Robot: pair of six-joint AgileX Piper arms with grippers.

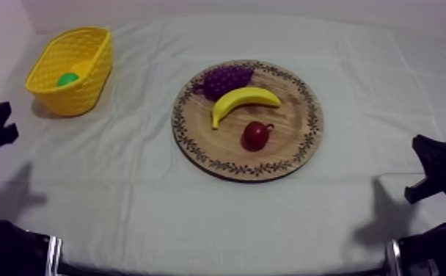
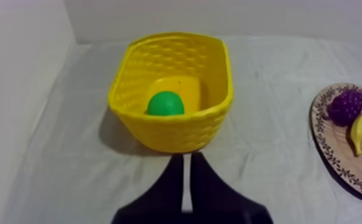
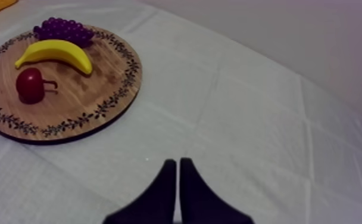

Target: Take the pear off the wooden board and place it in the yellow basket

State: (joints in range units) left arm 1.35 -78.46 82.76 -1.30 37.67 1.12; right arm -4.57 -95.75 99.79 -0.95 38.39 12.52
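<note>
left gripper [image 2: 186,156] and right gripper [image 3: 176,161] closed, empty; pear [image 2: 165,104] sitting in basket [image 2: 177,136]. risk: tipping basket over on any new reach.

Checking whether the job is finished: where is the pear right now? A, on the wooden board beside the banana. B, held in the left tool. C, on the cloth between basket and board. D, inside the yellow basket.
D: the pear lies inside the yellow basket, and the wooden board holds the grapes, banana and small red fruit.
</note>
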